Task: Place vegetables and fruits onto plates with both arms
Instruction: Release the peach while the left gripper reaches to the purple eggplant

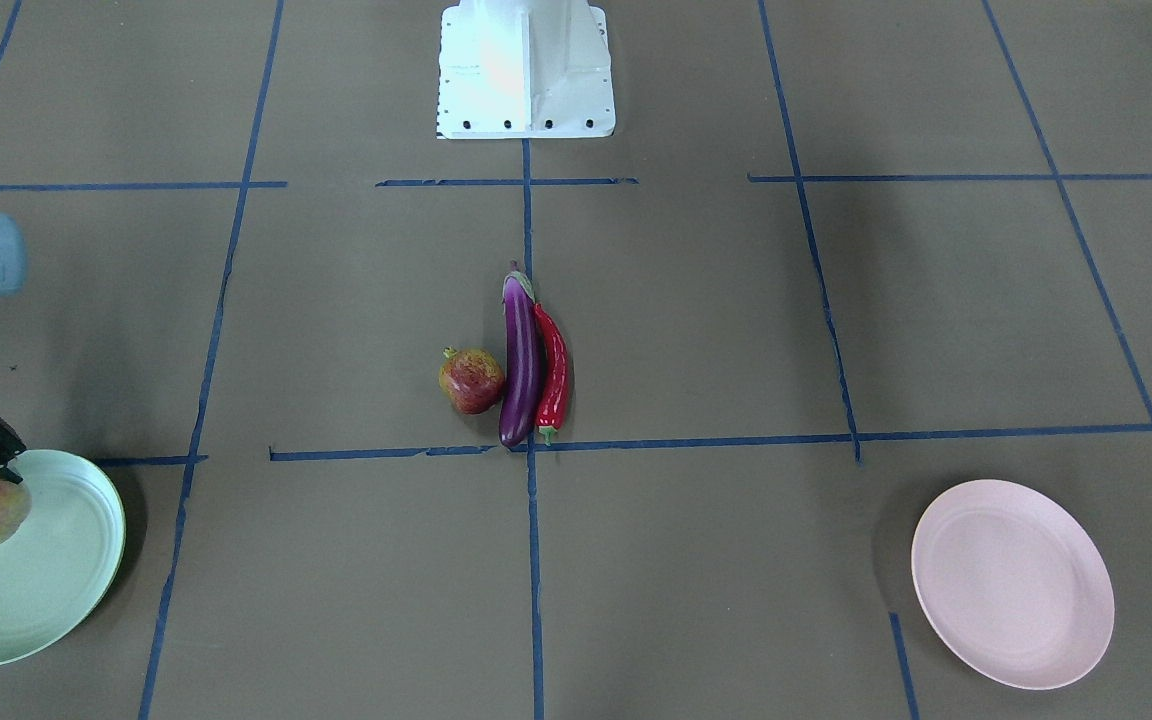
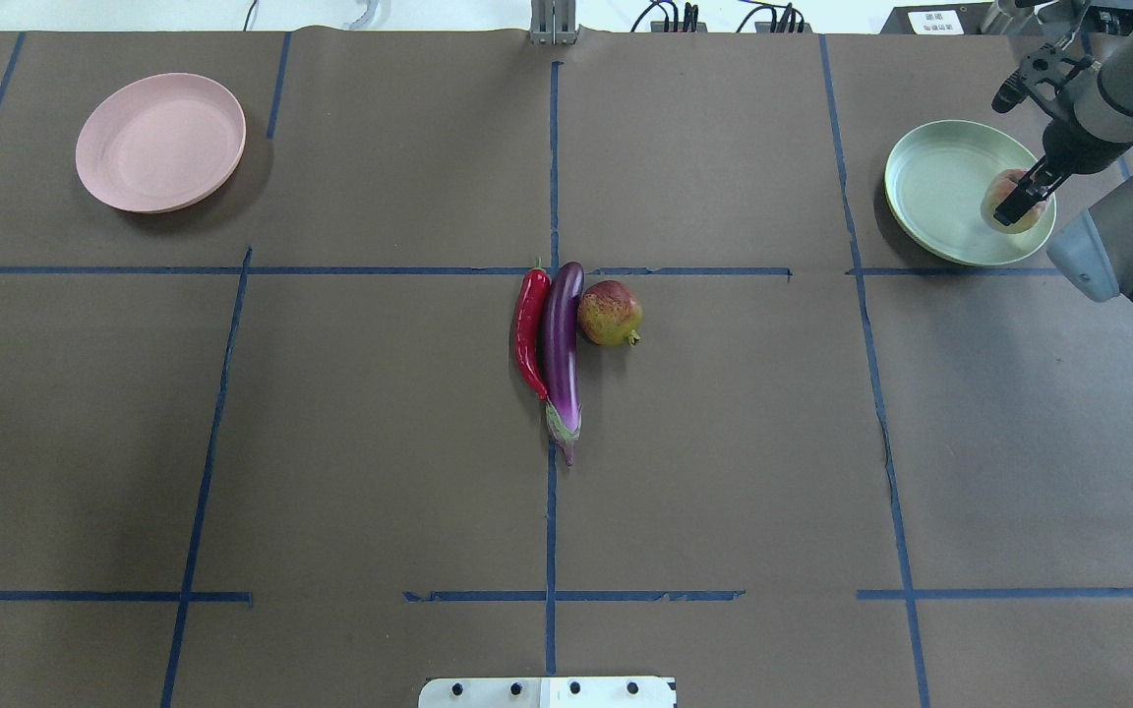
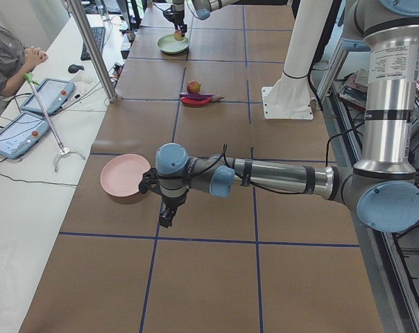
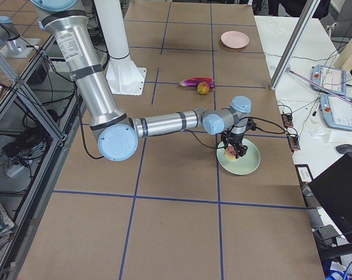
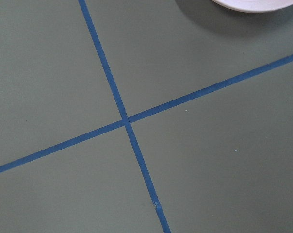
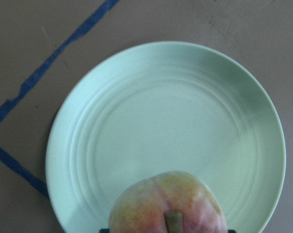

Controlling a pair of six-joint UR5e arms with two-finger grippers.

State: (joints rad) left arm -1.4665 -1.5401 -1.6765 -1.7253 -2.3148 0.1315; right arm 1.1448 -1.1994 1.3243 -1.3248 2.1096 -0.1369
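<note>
My right gripper [image 2: 1023, 200] is opening around the pale peach [image 2: 1003, 187], low over the mint green plate [image 2: 940, 187] at the far right. The right wrist view shows the peach [image 6: 168, 204] over the plate's near part [image 6: 175, 111]. The eggplant [image 2: 562, 354], the red chili [image 2: 529, 329] and the pomegranate [image 2: 610, 313] lie side by side at the table's middle. The pink plate [image 2: 160, 141] is bare at the far left. My left gripper [image 3: 166, 215] hangs beside the pink plate [image 3: 125, 175]; I cannot tell whether it is open or shut.
The white base block [image 2: 547, 691] stands at the near edge. Blue tape lines cross the brown table. Beyond the far edge stand an operator [image 3: 5, 55], tablets [image 3: 50, 94] and a metal post [image 3: 91, 48].
</note>
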